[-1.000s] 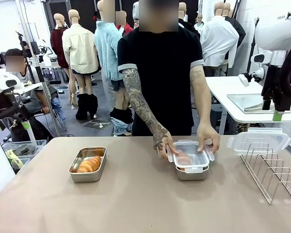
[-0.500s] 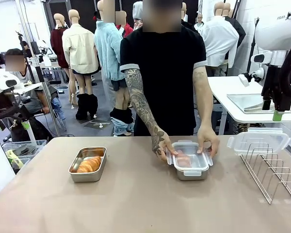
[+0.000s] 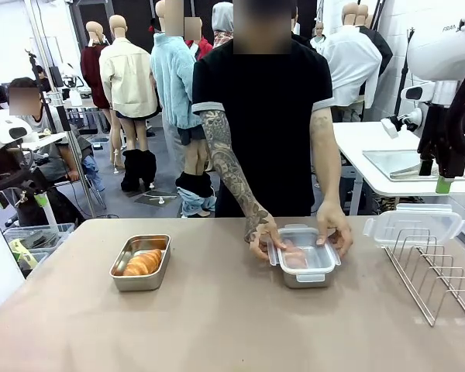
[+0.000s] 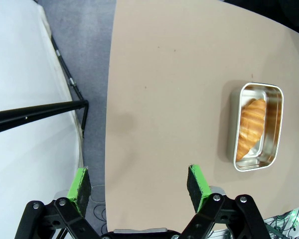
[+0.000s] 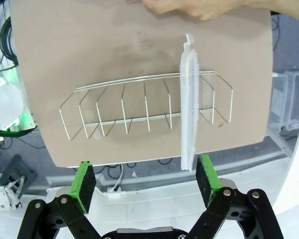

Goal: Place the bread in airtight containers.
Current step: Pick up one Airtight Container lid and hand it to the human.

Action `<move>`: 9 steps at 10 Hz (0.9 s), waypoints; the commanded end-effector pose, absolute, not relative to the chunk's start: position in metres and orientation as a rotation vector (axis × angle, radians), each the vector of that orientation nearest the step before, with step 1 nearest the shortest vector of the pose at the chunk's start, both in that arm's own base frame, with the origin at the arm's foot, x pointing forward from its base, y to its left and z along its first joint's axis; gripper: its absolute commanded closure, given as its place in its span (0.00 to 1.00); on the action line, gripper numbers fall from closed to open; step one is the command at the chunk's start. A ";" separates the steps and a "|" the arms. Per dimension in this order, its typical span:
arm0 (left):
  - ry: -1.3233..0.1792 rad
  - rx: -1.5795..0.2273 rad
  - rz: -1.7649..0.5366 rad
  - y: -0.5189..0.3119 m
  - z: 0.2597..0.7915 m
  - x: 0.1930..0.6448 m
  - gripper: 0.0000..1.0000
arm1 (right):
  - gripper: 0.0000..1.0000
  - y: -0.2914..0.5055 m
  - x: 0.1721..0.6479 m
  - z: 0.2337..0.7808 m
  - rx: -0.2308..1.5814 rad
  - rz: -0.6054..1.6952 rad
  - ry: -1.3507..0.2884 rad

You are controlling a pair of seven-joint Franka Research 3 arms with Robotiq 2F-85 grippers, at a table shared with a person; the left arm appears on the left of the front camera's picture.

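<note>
One croissant (image 3: 142,262) lies in the open steel container (image 3: 138,284) at the table's left. The left wrist view has that croissant (image 4: 251,127) and its container (image 4: 272,107) to the right of my left gripper (image 4: 138,181), which hangs open high above the table edge. At centre right, a person's hands (image 3: 335,232) press a clear lid onto the second container (image 3: 304,279); a second croissant (image 3: 294,254) shows dimly through the lid. My right gripper (image 5: 146,178) is open and empty, high above the wire rack.
A wire rack (image 3: 438,275) stands at the table's right, with a spare clear lid (image 3: 415,225) upright in it. From above, the rack (image 5: 139,112) and lid (image 5: 189,104) sit near the table's edge. The right arm (image 3: 449,116) hangs raised at the right.
The person's hands have shifted along the lid of the right container, and the lid has shifted slightly. Neither arm has moved.
</note>
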State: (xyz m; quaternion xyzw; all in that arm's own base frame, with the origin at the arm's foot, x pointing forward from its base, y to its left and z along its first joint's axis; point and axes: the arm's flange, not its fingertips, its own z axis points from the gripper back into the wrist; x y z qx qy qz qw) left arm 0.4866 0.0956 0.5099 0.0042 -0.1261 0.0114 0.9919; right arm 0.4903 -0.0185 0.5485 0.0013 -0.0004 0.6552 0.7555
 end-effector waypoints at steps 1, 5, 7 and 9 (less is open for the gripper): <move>-0.268 0.012 0.042 0.095 0.509 0.485 0.00 | 0.00 -0.020 0.493 0.550 0.001 1.432 0.004; -0.268 0.012 0.042 0.095 0.509 0.485 0.00 | 0.00 -0.020 0.493 0.550 0.001 1.432 0.004; -0.268 0.012 0.042 0.095 0.509 0.485 0.00 | 0.00 -0.020 0.493 0.550 0.001 1.432 0.004; -0.268 0.012 0.042 0.095 0.509 0.485 0.00 | 0.00 -0.020 0.493 0.550 0.001 1.432 0.004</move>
